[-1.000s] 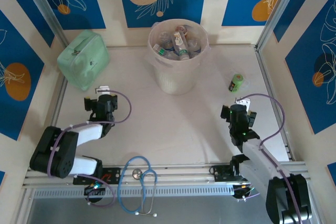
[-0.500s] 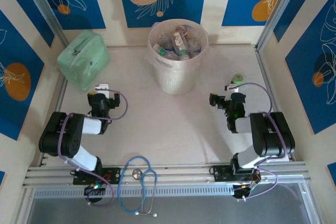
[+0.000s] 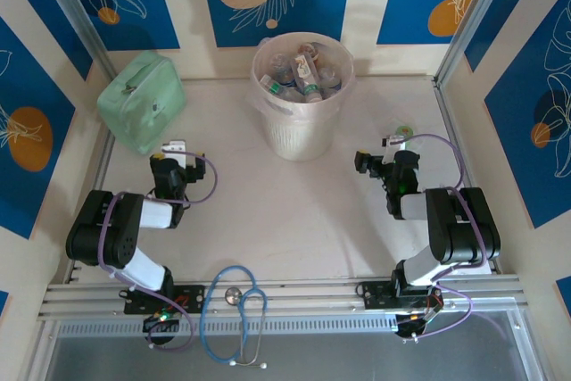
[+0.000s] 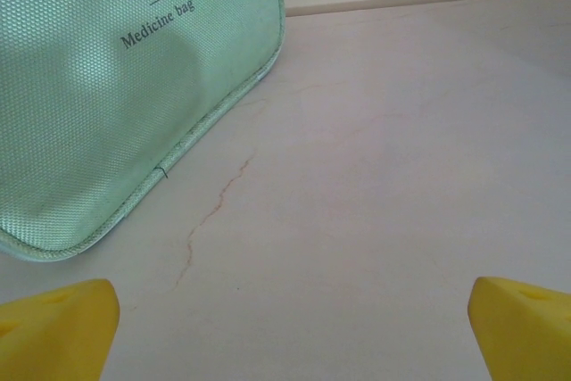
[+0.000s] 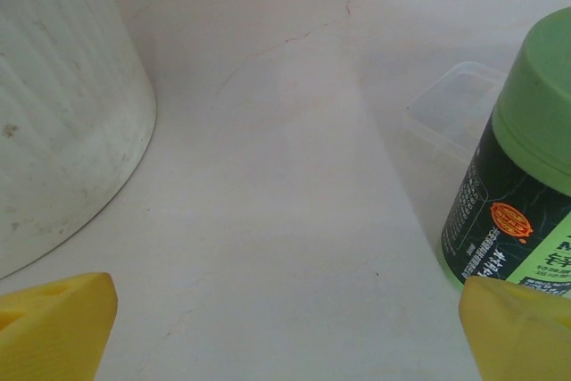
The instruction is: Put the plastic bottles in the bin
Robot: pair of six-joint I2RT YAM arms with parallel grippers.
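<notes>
Green-capped bottle (image 5: 526, 158): last on bench (image 3: 294, 211), upright, right of bin (image 3: 303, 136). Bin heaped with bottles (image 3: 302, 76). Right pincer (image 5: 285, 323), wide open, has closed in on it; nothing gripped, bottle off-centre at right finger. Left pincer (image 4: 285, 323) open, empty, drawn back near pouch (image 4: 107, 104).

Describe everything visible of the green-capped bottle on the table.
The green-capped bottle stands upright on the table, to the right of the bin. Its wide cap is light green; the body looks like plastic, with a dark label, white print, a round orange-red emblem and a pale green band below. One yellow fingertip of the open right gripper hides its base; contact cannot be told.
</notes>
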